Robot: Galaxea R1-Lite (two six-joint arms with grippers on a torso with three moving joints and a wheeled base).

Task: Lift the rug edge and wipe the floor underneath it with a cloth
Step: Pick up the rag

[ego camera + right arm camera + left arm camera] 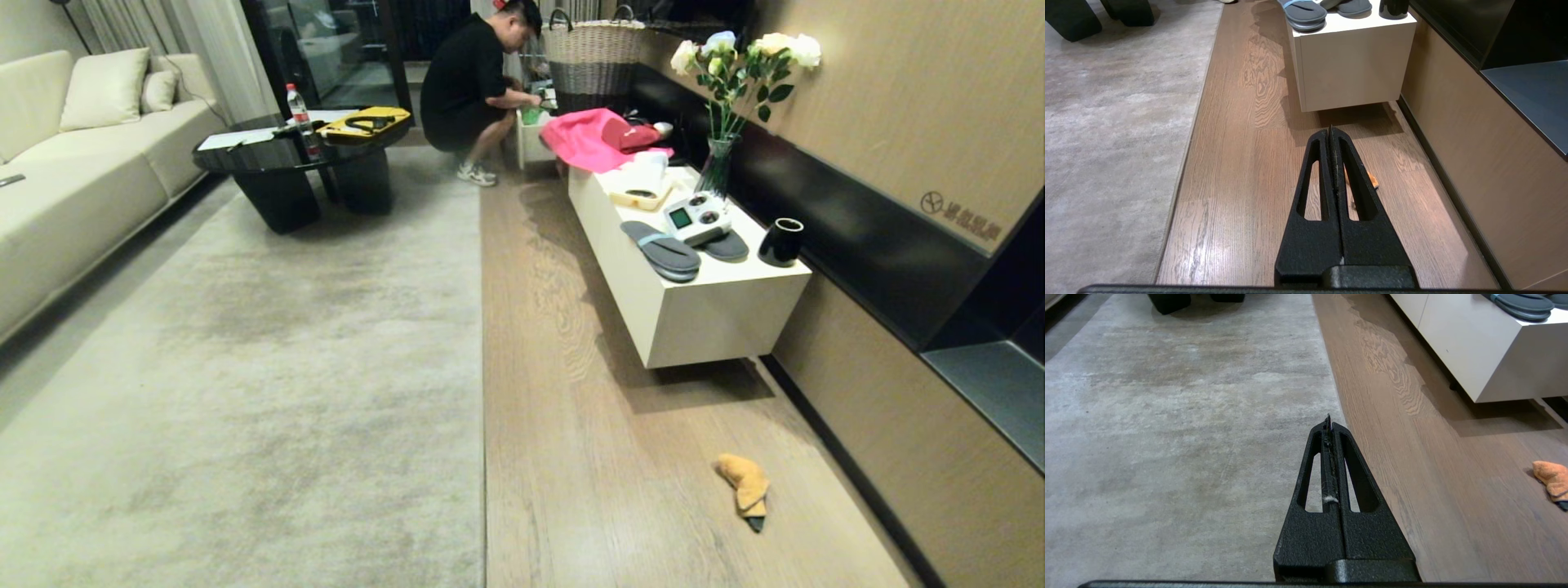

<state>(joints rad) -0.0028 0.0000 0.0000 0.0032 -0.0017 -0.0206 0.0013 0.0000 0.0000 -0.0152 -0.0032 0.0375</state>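
1. Only the head view takes in the whole room: a person (478, 90) crouching at the far end, a dark coffee table (302, 159), a pale sofa (82, 155), and the low white desk (694, 302) carrying grey slippers (661, 249), a black cup (780, 242), a vase of flowers (735, 98) and pink fabric (592, 137). Neither arm shows in it.
2. The wrist views alone show the end effectors, each hanging above the ground with nothing between its fingers.
3. The rug edge (480, 392) runs straight down the middle of the head view, lying flat on the floor (620, 457); the rug is pale grey-beige and mottled, the floor brown wood-grain planks with a slight sheen.
4. The cloth (744, 487) is a small orange-yellow crumpled rag with a dark tip, lying on the floor between the rug and the wall, well apart from the rug edge and nearer the camera than the desk.
5. The left end effector (1329, 422) is pressed fully together, empty, over the rug just beside its edge.
6. The right end effector (1330, 131) is likewise fully closed and empty, above the floor; its fingers hide most of the cloth (1373, 180).
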